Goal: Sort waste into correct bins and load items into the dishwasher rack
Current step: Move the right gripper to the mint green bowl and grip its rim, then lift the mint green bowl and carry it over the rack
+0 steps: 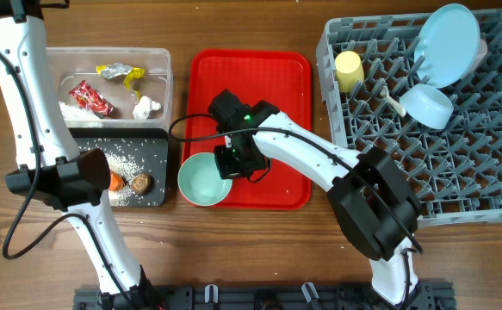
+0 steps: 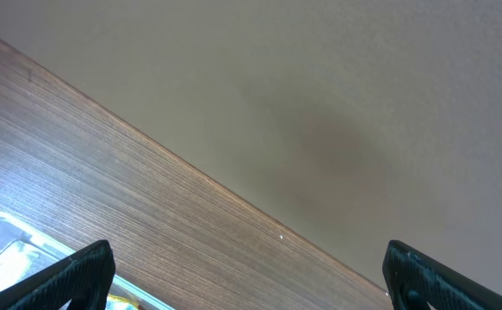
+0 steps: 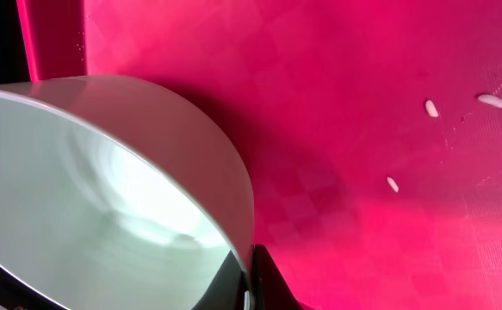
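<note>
**Right tool clamped on the mint bowl at the red tray's corner**

Nearest the arm bases, the mint bowl [image 1: 201, 182] sat mouth-up, overhanging the near-left corner of the flat red tray [image 1: 272, 95]. The right tool [image 1: 230, 164] had its fingers closed on the bowl's smooth round rim. That arm lay across the tray. A few rice grains [image 3: 431, 108] dotted the tray's checkered surface.

Just left, the shallow black tray [image 1: 151, 146] held scattered white rice [image 1: 126, 159], an orange carrot [image 1: 115, 181] and a small brown lump [image 1: 140, 182], with the left arm partly in front.

Behind it, the clear tub [image 1: 108, 55] held a red wrapper [image 1: 89, 97], a silver-yellow wrapper [image 1: 120, 75] and a crumpled white tissue [image 1: 147, 108]. The left tool [image 2: 249, 271] gaped wide and empty over the wooden counter [image 2: 104, 172] by the tub's corner.

Far right, the grey pegged rack [image 1: 492, 172] carried a yellow cup [image 1: 349, 71], a light blue plate [image 1: 447, 45], a light blue bowl [image 1: 429, 105] and a white spoon [image 1: 393, 102].
</note>
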Controlling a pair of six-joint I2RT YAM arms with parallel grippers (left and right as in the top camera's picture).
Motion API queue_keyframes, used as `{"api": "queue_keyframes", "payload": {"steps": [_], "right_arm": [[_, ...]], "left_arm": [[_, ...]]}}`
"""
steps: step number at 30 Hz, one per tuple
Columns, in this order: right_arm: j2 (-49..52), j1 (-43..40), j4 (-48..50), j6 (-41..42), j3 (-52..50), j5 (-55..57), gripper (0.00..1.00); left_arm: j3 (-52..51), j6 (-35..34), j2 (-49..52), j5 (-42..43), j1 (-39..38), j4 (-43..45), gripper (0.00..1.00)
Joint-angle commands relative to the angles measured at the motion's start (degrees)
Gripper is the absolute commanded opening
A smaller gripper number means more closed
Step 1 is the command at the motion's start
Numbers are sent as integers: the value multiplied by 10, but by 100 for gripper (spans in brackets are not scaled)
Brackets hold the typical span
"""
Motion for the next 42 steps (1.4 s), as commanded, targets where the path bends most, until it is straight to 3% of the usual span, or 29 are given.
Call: {"api": "queue_keyframes", "payload": {"steps": [1,12,20,24,26,29,32,35,42], "right_arm": [[6,-1,1,0,-1,-14,4],[-47,-11,-21,-26,73,22,4],[-206,-77,-83,-27,86,130,4],[-313,-160,-181,-43,85,221,4],[-358,-214,-250,-42,85,323,4],[-377,-275,-322,-38,85,421,4],[-374,-359,-396,38,71,519,4],[-374,-424,-410,87,48,585,4],[-348,-627,-370,111,21,684,4]], "left_arm": [[-3,-3,3,3,5,1,100],[-3,-3,3,3,5,1,100],[-3,-3,3,3,5,1,100],[-3,-3,3,3,5,1,100],[-3,-3,3,3,5,1,100],[-3,-3,3,3,5,1,100],[-3,-3,3,3,5,1,100],[-3,-3,3,3,5,1,100],[-3,-3,3,3,5,1,100]]}}
